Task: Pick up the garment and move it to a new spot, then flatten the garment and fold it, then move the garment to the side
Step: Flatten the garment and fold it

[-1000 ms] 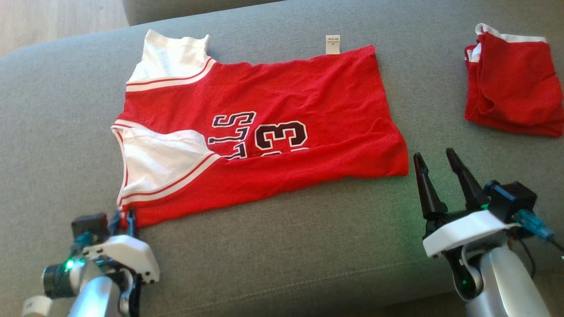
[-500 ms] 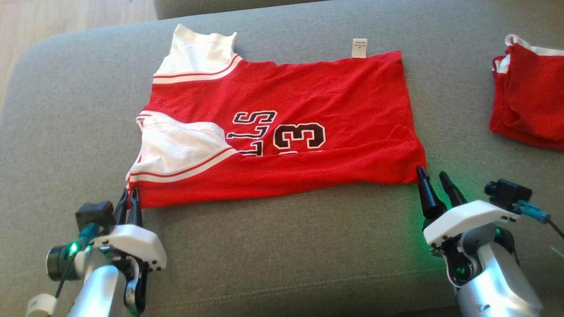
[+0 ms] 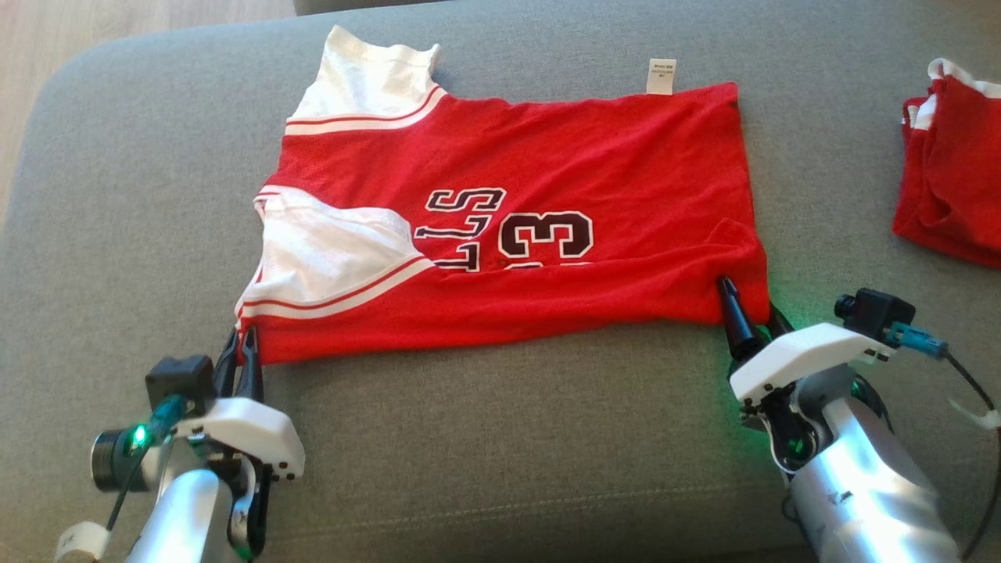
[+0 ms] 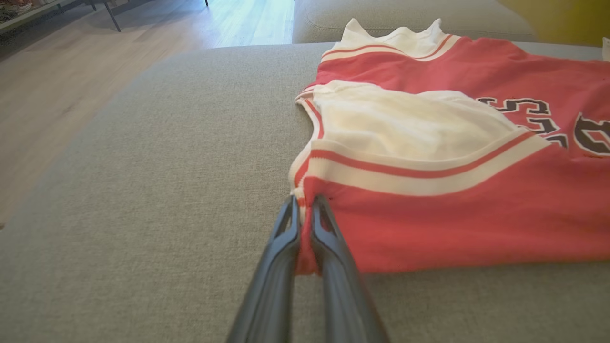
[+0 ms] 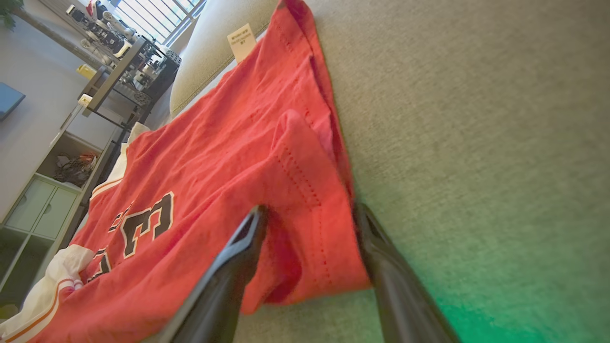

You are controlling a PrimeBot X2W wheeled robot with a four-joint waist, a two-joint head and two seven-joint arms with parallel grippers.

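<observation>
- Left gripper (image 3: 241, 344) just clamped the near corner of jersey (image 3: 547, 148).
- Right gripper (image 5: 310, 212) has slid in, jaws wide, hem corner (image 5: 305, 267) between them.
- Needs the right pinch before folding.

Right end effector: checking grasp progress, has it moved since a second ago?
Yes. The right end effector advanced onto the hem corner of the jersey, open astride it; earlier it stood clear.

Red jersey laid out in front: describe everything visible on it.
The jersey is red fabric with white striped shoulder panels, dark lettering, a 33 and a white label. It lies mostly flat on the grey couch, near edge folded over the print. The left gripper is shut on one near corner; the right gripper, fingers open, straddles the other.
</observation>
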